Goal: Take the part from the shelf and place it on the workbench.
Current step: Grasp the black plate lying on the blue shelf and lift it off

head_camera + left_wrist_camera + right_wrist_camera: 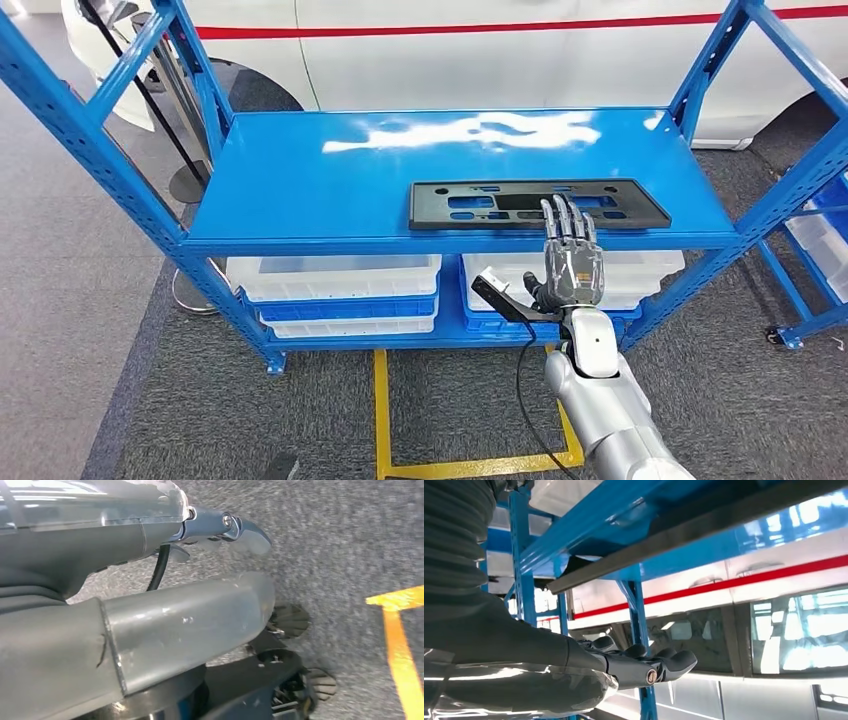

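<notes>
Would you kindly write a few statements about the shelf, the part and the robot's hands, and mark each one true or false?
1. The black part lies flat on the blue shelf. True.
2. The right hand grips the part clear of the shelf. False: its fingers are extended at the part's near edge, and the part still lies on the shelf.
3. White bins sit on the lower level. True.
4. The left hand is over the shelf. False: it hangs above grey carpet.
</notes>
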Controlling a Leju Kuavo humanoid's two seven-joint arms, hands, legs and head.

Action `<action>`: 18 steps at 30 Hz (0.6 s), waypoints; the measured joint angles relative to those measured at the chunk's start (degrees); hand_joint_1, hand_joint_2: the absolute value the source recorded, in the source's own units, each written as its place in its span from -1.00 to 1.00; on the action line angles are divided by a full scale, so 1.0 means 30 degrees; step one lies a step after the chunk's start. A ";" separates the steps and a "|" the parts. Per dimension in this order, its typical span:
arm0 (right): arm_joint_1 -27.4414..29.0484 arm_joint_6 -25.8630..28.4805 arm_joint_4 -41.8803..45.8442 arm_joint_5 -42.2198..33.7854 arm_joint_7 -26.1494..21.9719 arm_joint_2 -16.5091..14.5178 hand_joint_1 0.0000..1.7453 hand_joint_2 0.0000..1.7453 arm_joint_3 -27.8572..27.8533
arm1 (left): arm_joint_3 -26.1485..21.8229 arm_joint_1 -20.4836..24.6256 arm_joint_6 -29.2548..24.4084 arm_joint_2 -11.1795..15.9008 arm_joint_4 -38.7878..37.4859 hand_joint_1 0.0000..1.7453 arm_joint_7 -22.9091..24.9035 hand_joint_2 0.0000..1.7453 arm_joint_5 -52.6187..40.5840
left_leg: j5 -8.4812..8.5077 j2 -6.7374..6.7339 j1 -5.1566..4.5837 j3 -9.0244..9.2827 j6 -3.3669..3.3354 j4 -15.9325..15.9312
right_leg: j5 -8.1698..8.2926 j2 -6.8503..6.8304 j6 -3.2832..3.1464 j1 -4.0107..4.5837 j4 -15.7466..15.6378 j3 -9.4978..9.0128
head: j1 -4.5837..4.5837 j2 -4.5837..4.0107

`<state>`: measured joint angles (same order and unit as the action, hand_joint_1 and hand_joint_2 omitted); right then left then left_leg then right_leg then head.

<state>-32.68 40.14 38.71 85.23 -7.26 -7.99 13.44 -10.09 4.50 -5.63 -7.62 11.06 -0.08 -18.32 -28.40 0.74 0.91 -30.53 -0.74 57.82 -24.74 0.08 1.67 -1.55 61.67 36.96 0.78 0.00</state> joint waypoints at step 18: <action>0.0614 -0.0004 0.0703 -0.0370 -0.0900 -0.1322 -1.00 1.00 0.1569 | -0.0167 0.0050 0.0004 0.0026 0.0007 -1.00 0.0029 -1.00 -0.0120 | 0.1286 -0.0119 -0.0287 -0.1691 -0.0084 0.0402 | -0.1417 0.0127 -0.0746 0.0405 -0.0843 -0.1717 | 0.0042 0.0000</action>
<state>-30.84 40.13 40.82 84.12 -9.96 -11.95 18.15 -10.59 4.66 -5.62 -7.54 11.08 0.01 -18.68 -24.55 0.38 0.05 -35.60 -0.99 59.03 -28.99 0.46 -0.57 -0.33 59.14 31.81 0.91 0.00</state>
